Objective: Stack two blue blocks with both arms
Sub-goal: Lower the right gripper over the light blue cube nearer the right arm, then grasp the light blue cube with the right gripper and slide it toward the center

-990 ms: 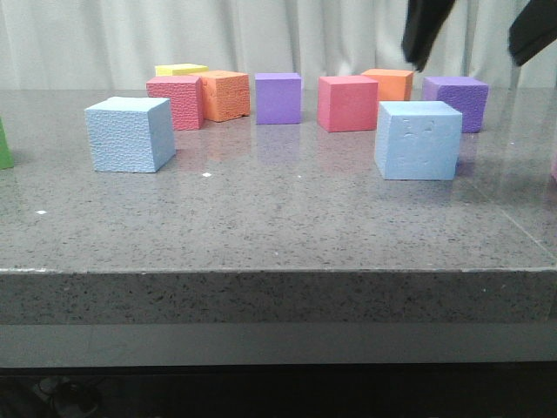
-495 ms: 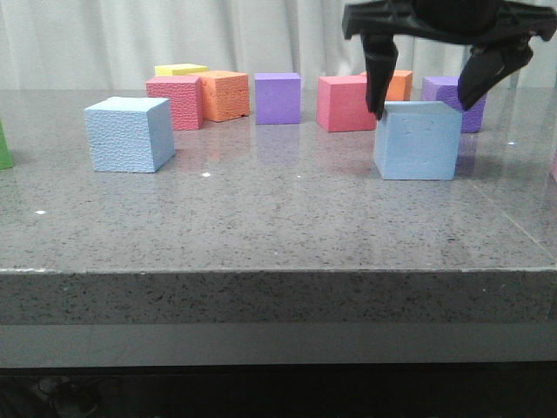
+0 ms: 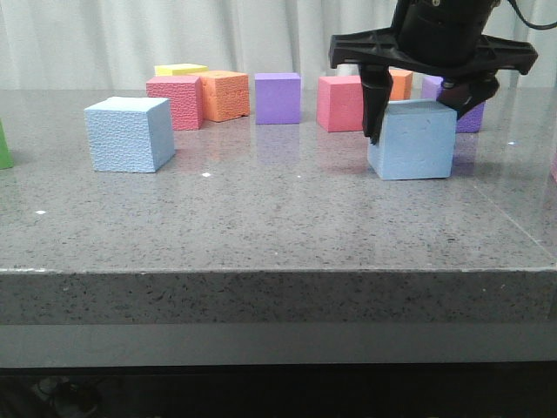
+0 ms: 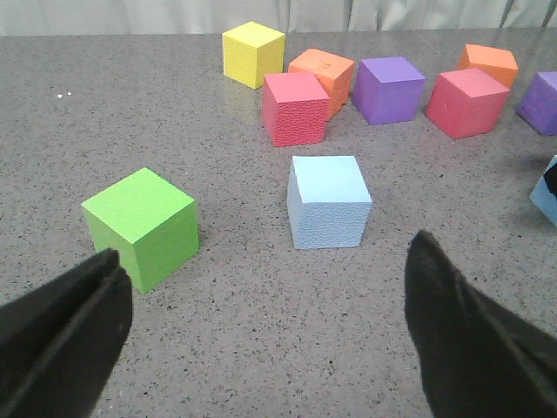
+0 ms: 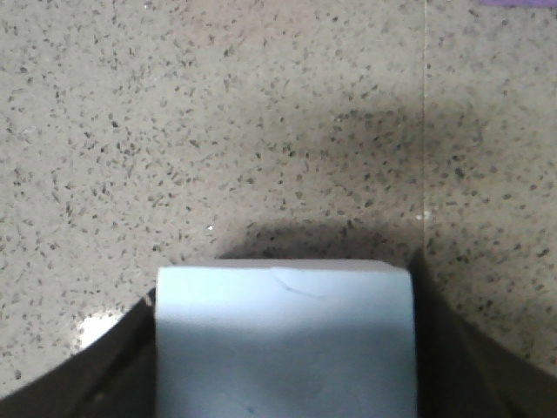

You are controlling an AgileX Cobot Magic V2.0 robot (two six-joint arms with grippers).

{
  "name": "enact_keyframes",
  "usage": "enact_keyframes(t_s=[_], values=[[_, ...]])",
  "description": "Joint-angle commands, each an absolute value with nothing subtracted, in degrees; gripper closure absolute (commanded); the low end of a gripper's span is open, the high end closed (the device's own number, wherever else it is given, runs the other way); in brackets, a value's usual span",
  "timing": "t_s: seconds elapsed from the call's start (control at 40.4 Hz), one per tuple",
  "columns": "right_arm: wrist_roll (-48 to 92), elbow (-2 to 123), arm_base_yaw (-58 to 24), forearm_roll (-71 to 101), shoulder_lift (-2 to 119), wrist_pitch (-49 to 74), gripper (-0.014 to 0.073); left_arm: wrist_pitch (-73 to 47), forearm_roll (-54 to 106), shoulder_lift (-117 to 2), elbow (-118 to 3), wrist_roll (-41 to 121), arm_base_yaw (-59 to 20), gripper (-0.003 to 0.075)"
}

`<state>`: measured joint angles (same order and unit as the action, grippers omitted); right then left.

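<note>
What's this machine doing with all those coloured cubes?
The right gripper is set over one pale blue block, a finger down each side of it; the block sits on the grey table, seemingly not lifted yet. The left gripper hangs open, holding nothing, short of the other blue block. The remaining cubes sit untouched.

The front camera sits low at the table's (image 3: 278, 235) near edge, looking level across it toward the curtain (image 3: 113, 35). The left wrist camera looks down obliquely from higher up over the left blue block (image 4: 329, 202); the front view shares that block (image 3: 129, 133). The right wrist camera looks steeply down, very close above the right blue block (image 5: 283, 335), also seen from the front (image 3: 413, 139).
</note>
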<state>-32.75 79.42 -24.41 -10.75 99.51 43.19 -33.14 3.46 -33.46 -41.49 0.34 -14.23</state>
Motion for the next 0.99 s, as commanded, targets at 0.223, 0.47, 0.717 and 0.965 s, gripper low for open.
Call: enact_keyframes(t_s=[0.223,0.47,0.717,0.965], values=[[-21.37,85.15,-24.05,-9.37,95.33,46.99,0.0207,-28.48,3.65,-33.94,-43.21,0.00,-14.62,0.0101],[11.81,93.28,-23.97,6.04,97.38,50.56,0.0207,-28.48,3.65,-33.94,-43.21,0.00,-14.62,0.0101],[42.16,101.36,-24.02,16.79,103.66,59.77,0.0211,-28.34,3.65,-33.94,-43.21,0.00,-14.62,0.0101],[58.93,103.56,-24.02,21.83,108.24,60.58,0.0211,-28.34,3.65,-33.94,-43.21,0.00,-14.62,0.0101]])
